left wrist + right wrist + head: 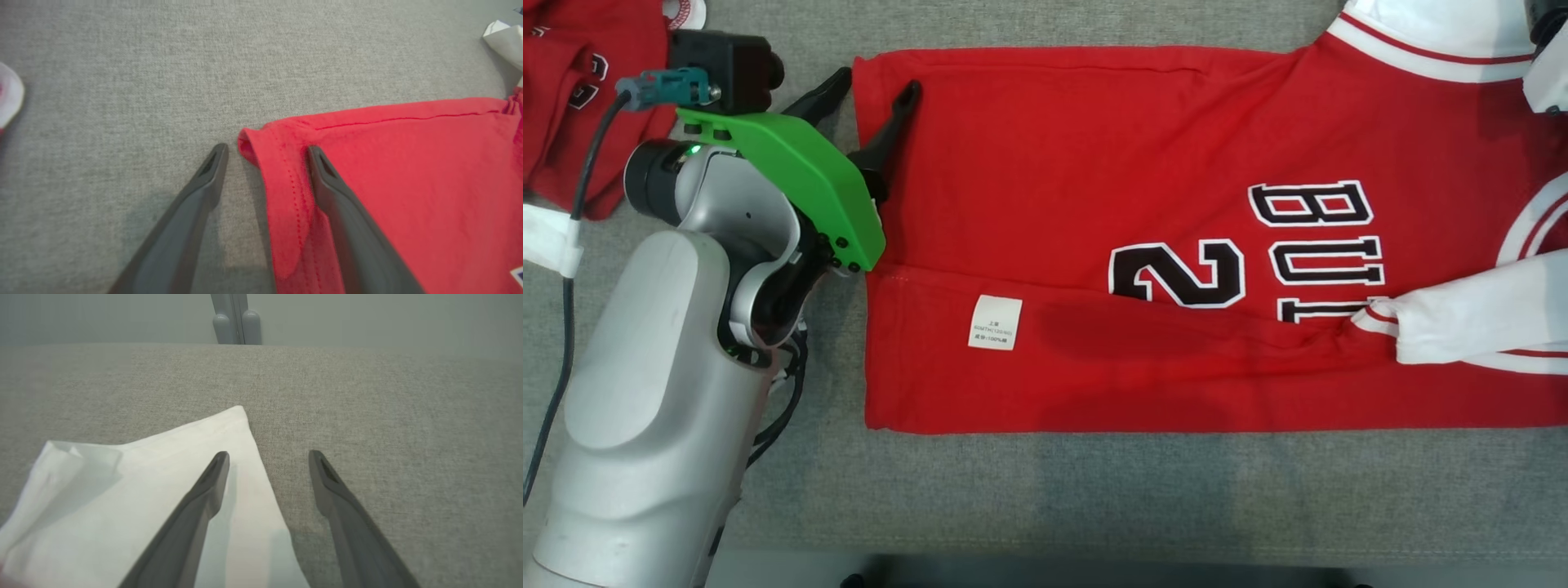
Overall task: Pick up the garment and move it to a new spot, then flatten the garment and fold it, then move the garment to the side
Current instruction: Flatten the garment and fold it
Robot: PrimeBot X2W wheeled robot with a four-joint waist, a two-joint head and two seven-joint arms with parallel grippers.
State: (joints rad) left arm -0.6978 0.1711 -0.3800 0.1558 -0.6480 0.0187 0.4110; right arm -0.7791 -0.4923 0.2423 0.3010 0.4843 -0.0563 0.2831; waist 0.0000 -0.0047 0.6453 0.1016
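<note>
At the far left a second red garment (580, 106) is lying crumpled, soft and creased. Beside it a smooth silver-grey forearm (645, 425) is reaching up the head view, carrying a glossy green bracket (792, 175) of hard plastic, with a black cable (565, 327) trailing alongside. The red jersey (1094, 163) is lying flat across the middle and right of the surface. It is a thin knit with a stitched hem along its left edge, and its near strip is lying folded over, showing a small white care label (996, 322). Further right, black block lettering (1176, 273) edged in white is showing. A far white sleeve (1421, 24) and a near white sleeve (1478, 318), both with red piping, are lying at the right.

The left gripper (267, 149) is standing with its two long, dark, tapered fingers spread wide, straddling the jersey's far left corner. One finger is lying over bare surface, the other over red cloth just inside the hem, and it is clamping nothing. The right gripper (269, 455) is also standing wide apart and holding nothing, one finger hanging over the far white sleeve, the other over bare surface.

The surface (1045, 490) is showing as grey woven fabric, matte and faintly flecked, carrying soft shadows. Beyond its far edge a plain pale wall (408, 318) is rising, with a rounded grey post (236, 322) standing against it.
</note>
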